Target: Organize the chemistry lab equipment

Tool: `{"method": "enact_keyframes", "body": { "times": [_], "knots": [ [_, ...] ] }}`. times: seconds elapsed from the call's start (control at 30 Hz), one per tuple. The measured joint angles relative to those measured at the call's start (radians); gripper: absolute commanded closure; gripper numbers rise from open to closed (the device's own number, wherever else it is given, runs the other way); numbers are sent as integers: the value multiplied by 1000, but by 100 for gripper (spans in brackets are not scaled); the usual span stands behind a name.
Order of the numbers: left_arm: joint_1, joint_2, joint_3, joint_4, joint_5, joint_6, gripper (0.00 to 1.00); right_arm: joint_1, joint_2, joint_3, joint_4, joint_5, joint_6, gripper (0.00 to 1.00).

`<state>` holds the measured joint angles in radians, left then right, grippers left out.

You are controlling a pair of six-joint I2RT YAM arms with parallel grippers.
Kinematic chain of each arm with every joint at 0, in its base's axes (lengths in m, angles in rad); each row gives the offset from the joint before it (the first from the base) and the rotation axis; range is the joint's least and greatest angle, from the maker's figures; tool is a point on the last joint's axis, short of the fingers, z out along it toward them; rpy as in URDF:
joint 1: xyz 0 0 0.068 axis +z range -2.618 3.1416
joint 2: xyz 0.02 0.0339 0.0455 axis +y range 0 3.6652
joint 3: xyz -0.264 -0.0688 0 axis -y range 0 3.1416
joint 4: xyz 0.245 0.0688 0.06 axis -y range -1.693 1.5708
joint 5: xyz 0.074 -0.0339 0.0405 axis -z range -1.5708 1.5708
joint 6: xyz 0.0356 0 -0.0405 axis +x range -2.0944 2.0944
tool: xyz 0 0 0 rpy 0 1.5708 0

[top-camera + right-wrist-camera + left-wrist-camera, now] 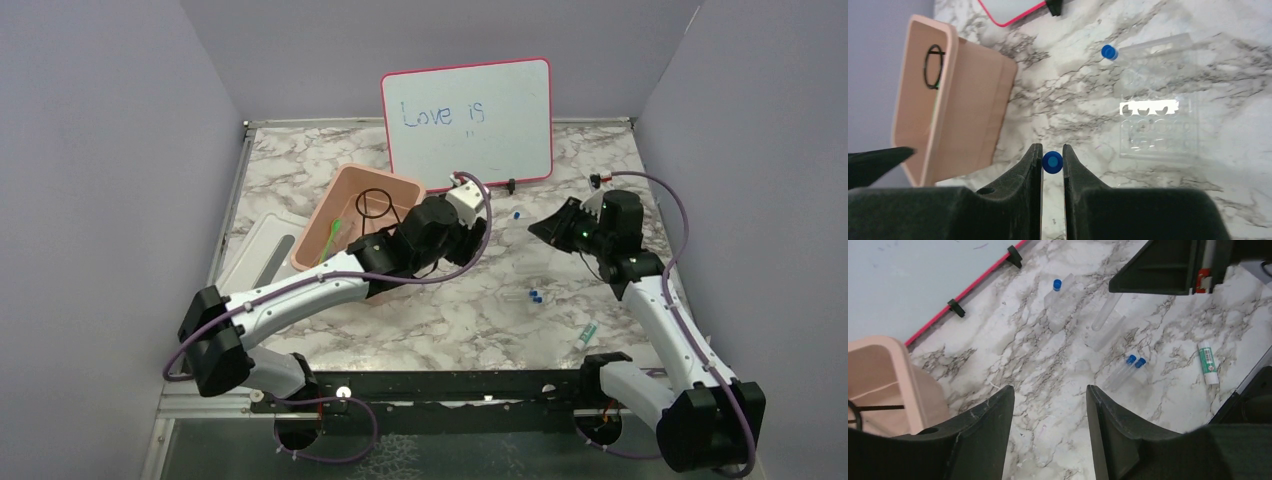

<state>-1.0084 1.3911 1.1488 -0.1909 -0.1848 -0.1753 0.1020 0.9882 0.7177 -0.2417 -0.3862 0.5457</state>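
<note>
Here the right claw (1052,148) clamps a blue-capped tube (1052,162)

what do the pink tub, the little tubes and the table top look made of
The pink tub looks like moulded plastic: matte, with a smooth rounded rim. The tubes are clear plastic or glass, with see-through bodies and blue caps that are probably plastic. The table top has a marble pattern and faint sheen; stone or printed laminate, cannot tell.
</note>
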Motion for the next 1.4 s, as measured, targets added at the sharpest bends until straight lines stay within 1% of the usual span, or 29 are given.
{"method": "enact_keyframes", "body": {
  "times": [0.2, 0.3, 0.4, 0.57, 0.67, 0.83, 0.93, 1.1, 1.4],
  "knots": [
    [3, -170, -11, -44, -43, 18, 38, 226, 56, 39, 31, 363, -74, 90],
    [3, -230, -40, -52, -53, 13, 36, 312, 99, 39, 55, 521, -124, 90],
    [3, -283, -80, -60, -51, -10, 35, 347, 140, 39, 77, 629, -166, 91],
    [3, -351, -154, -63, -39, -42, 34, 354, 199, 33, 159, 766, -216, 91],
    [3, -357, -163, -64, -33, -51, 34, 365, 235, 23, 254, 818, -248, 91],
    [3, -357, -163, -69, -16, -57, 33, 432, 322, 19, 368, 872, -289, 92],
    [3, -357, -163, -74, -7, -60, 33, 455, 351, 14, 396, 893, -296, 92],
    [3, -353, -163, -77, -1, -64, 33, 455, 359, -3, 428, 929, -299, 92],
    [3, -342, -163, -80, 2, -68, 33, 454, 439, -3, 448, 957, -253, 92]
  ]
}}
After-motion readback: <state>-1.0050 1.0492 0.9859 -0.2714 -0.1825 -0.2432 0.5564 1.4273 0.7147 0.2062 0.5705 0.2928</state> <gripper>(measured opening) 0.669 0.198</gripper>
